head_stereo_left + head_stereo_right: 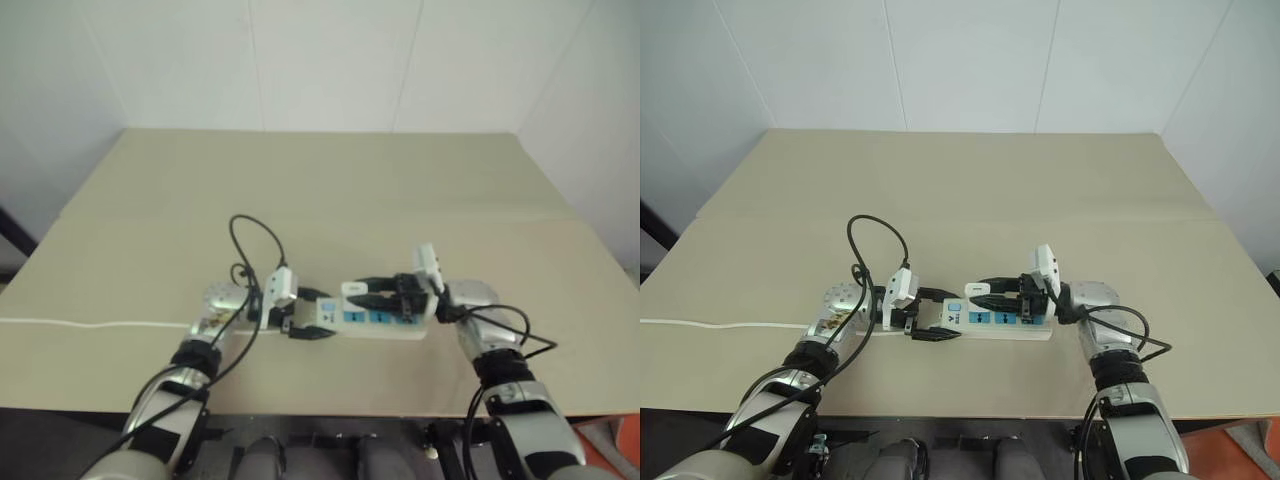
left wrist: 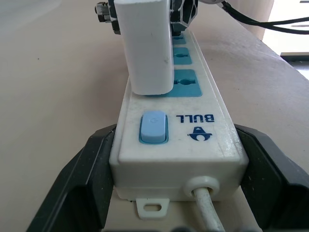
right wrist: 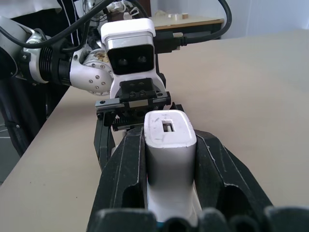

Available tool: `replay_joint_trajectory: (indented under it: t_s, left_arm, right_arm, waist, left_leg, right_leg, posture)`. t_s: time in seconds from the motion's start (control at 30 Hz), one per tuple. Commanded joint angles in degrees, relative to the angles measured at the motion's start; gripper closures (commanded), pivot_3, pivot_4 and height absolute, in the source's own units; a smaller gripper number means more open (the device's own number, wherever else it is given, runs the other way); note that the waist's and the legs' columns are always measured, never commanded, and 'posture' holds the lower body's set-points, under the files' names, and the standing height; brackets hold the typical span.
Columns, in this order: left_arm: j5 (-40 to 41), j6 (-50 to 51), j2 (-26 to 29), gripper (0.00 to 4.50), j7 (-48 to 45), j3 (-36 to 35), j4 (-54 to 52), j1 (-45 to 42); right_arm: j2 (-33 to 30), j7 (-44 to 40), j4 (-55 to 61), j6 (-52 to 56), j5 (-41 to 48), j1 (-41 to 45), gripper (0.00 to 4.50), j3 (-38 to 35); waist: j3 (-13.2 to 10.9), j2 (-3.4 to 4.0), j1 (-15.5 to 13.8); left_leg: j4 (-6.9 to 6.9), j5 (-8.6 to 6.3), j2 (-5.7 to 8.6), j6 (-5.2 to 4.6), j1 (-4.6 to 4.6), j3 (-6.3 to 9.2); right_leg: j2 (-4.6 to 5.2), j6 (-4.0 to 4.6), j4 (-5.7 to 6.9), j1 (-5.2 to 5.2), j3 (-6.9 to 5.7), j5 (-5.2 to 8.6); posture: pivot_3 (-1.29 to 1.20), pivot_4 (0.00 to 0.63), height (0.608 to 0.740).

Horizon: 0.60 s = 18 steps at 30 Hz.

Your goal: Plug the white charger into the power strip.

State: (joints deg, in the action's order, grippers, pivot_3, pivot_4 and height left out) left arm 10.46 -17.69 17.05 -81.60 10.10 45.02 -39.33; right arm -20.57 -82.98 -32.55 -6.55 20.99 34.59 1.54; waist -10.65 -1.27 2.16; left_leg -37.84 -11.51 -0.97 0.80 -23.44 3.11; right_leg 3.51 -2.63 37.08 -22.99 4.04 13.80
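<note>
Prongs hidden where white charger (image 2: 147,46), pinched by right gripper (image 3: 169,145), met power strip (image 2: 178,145) lower centre, its end clamped by left gripper (image 1: 932,316).

Beige tabletop (image 1: 970,190) spans the view | white panelled wall (image 1: 970,60) rises behind at 12 o'clock | orange object (image 1: 1240,440) shows at 5 o'clock, below the edge.

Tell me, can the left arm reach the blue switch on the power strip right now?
Probably not. The left end effector is busy straddling the power strip at its cord end, fingers on both sides. The blue switch lies uncovered, but reaching it means letting go.
</note>
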Motion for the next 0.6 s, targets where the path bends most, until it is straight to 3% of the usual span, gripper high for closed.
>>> replay_joint_trajectory:
  t_s: [0.03,0.23,0.6]
  left_arm:
    - [-1.22,-0.81,0.61,1.24,-1.3,0.72,-0.11,-0.41]
    - [-0.97,-0.53,0.91,1.24,-1.65,0.66,-0.47,-0.45]
    - [-0.6,0.15,0.85,1.24,-0.97,0.47,-1.97,0.41]
  right_arm:
    - [0.35,-0.62,-5.3,-0.33,-2.0,-0.07,3.39,1.16]
    - [1.17,-1.29,-10.57,-3.2,-3.49,0.74,3.39,1.87]
    - [1.14,-2.36,-13.69,-8.93,-5.69,0.22,3.39,4.48]
  waist:
    - [0.0,0.0,0.14]
    - [0.0,0.0,0.42]
    - [0.06,-0.01,0.45]
  left_leg:
    - [0.0,0.0,0.0,0.0,0.06,0.0]
    - [0.08,-0.01,-0.02,0.0,0.58,0.0]
    - [0.09,-0.01,-0.02,0.0,0.68,0.0]
  right_leg:
    - [0.0,0.0,0.0,0.06,0.0,0.0]
    - [-0.01,-0.33,-0.09,0.59,0.0,0.22]
    - [-0.01,-0.36,-0.08,0.69,0.0,0.24]
  posture:
    - [0.0,0.15,0.74]
    - [0.0,0.15,0.74]
    - [0.0,0.15,0.74]
